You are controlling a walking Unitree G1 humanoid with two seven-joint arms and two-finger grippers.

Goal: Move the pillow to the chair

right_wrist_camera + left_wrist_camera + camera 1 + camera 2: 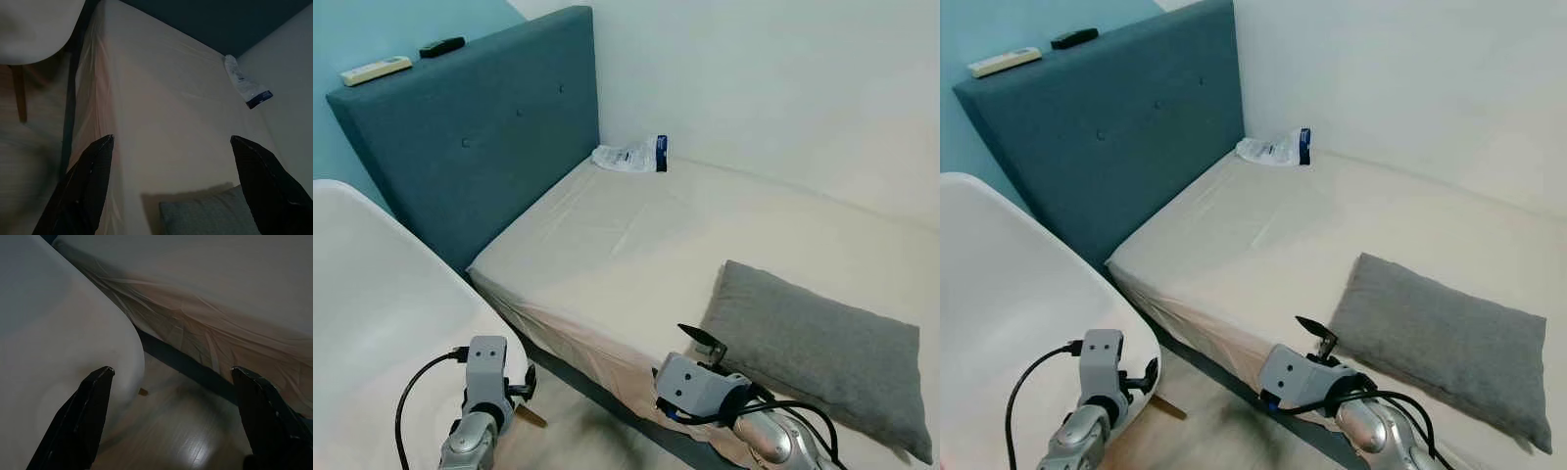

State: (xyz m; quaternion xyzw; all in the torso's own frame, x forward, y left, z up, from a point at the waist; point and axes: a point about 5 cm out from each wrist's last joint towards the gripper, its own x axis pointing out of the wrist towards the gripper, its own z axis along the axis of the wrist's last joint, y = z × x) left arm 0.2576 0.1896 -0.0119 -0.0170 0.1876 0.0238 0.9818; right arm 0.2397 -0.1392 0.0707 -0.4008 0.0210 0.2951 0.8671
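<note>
While both grippers hang spread and empty, I'd swing the right gripper toward 2 o'clock onto the grey pillow, pinching its near edge deep, left gripper by the white chair.

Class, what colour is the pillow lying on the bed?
Grey; the pillow shows best in the left eye view.

Bed under a pale cream fitted sheet, pushed into the corner against a plain white wall. Teal upholstered headboard with buttons, backed by a lighter blue wall. On the headboard's top edge, a white remote beside a black remote. Crumpled plastic packet near the headboard. Pale wooden floor below the bed's edge. Soft, even light.
</note>
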